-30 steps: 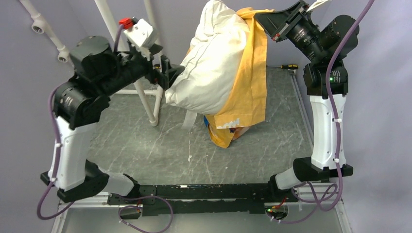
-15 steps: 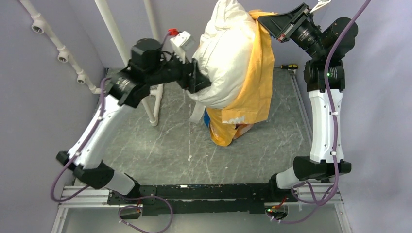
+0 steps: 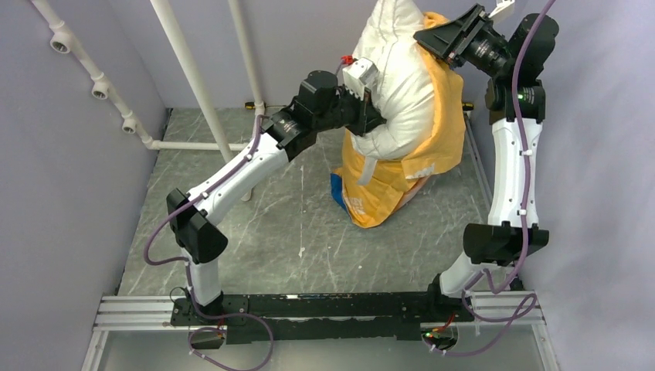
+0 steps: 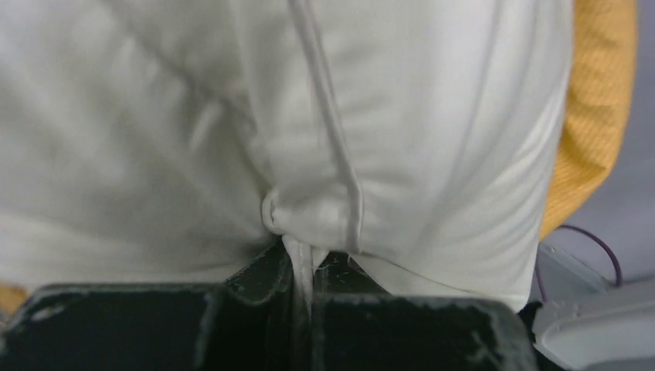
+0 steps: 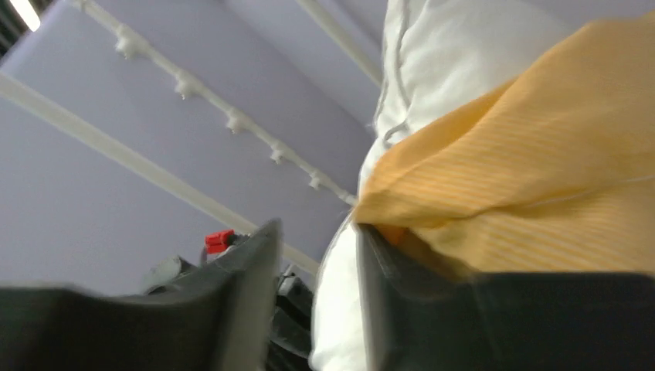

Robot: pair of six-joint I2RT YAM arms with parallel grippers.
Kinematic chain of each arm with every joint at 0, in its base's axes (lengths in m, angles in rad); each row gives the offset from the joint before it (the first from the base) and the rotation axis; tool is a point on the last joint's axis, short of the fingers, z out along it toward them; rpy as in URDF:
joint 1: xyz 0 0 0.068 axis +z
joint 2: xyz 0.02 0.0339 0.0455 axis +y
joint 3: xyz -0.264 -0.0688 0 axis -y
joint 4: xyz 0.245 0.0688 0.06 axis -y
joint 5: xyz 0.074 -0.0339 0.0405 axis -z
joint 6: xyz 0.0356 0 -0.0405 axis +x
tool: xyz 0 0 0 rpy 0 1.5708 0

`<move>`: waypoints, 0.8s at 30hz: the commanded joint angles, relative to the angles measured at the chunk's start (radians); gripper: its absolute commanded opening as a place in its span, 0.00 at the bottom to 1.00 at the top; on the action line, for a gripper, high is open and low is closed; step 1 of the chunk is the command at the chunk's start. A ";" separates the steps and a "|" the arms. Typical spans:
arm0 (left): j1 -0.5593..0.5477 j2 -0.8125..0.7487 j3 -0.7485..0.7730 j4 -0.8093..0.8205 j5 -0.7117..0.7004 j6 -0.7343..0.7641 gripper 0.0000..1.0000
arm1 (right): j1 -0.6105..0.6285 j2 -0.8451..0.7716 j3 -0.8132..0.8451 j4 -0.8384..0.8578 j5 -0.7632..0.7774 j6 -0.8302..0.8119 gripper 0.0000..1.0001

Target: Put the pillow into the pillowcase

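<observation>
Left fingers pinch pillow | pillowcase draped behind | pipe frame nearby

Top external: even diffuse light, soft shadows, sharp. Left wrist: pillow bright, slightly soft-focus. Right wrist: overall blur, pillowcase smeared, lamp glare upper left corner.

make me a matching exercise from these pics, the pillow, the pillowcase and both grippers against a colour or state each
1 pillow
2 pillowcase
3 left gripper
4 right gripper

a yellow-orange, hanging down
b shut on a white fold
c white, held upright
d jaws apart beside orange cloth

Pairs: 1-c, 2-a, 3-b, 4-d
</observation>
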 commanded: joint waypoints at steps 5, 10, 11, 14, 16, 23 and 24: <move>0.044 -0.004 -0.114 -0.016 -0.279 -0.032 0.00 | -0.089 -0.199 0.022 -0.461 0.388 -0.393 0.84; 0.053 0.022 -0.084 -0.035 -0.288 -0.021 0.00 | -0.089 -0.326 -0.072 -0.607 0.595 -0.496 0.98; 0.054 0.028 -0.079 -0.036 -0.282 -0.019 0.00 | -0.088 -0.350 -0.096 -0.620 0.606 -0.505 0.99; 0.055 0.035 -0.079 -0.029 -0.277 -0.011 0.00 | -0.073 -0.403 -0.162 -0.642 0.592 -0.532 1.00; 0.055 0.036 -0.079 -0.026 -0.273 -0.008 0.00 | -0.059 -0.418 -0.198 -0.651 0.573 -0.546 1.00; 0.055 0.016 -0.111 0.027 -0.230 -0.017 0.00 | 0.085 -0.361 -0.219 -0.627 0.596 -0.546 0.85; 0.053 0.014 -0.115 0.031 -0.223 -0.022 0.00 | 0.131 -0.344 -0.208 -0.624 0.623 -0.545 0.83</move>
